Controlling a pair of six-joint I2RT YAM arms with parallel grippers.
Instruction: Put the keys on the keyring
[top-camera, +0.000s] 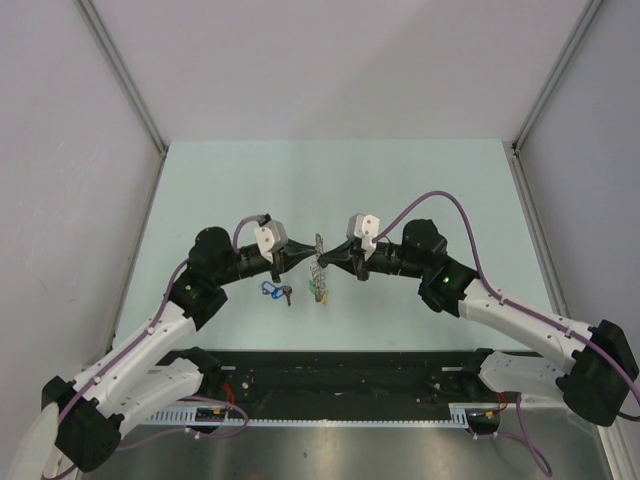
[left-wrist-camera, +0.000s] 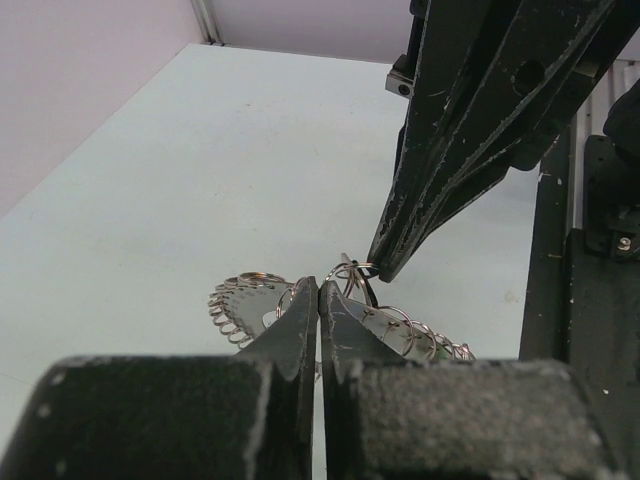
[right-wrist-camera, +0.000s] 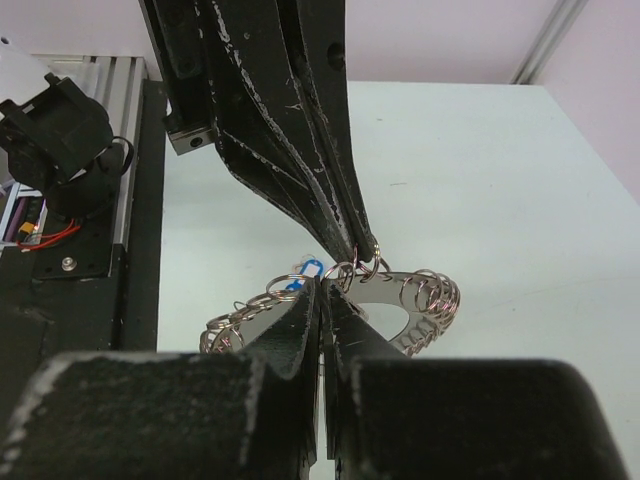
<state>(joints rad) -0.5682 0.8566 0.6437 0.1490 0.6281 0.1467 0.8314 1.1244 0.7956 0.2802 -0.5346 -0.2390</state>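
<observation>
**Two pincers nose to nose on the ring, loose keys waiting below**

The keyring (top-camera: 318, 262) is dead centre of the overhead view. It stands up on edge between the arms, and its green and yellow tags (top-camera: 323, 291) dangle just beneath. The left gripper (top-camera: 306, 256) comes in from the left and the right gripper (top-camera: 331, 258) from the right, their tips nearly meeting on the ring. Both pairs of jaws are pressed flat together, with no gap in either wrist view. Each tip appears to nip one of the thin wire loops on the ring's upper rim, not the grey band itself.

The keys (top-camera: 276, 291), one blue-tagged and one black-tagged, lie on the table (top-camera: 230, 190) just below and left of the ring. They are clear of both pincers and not yet threaded. From the right wrist, the blue tag (right-wrist-camera: 308, 268) peeks out just behind the ring.

This looks like the steadying step, getting the ring held before a key is fetched. To do it well, one pincer should keep a firm hold while the other lets go and drops to the keys. A grip on a thin loop can slip or let the whole ring swing, so a bite on the band would be safer. The fringe of silvery loops can snag a fingertip, so the free arm should back straight out. It should then take a key by its plastic tag, leaving the key's own loop free to meet the ring.
</observation>
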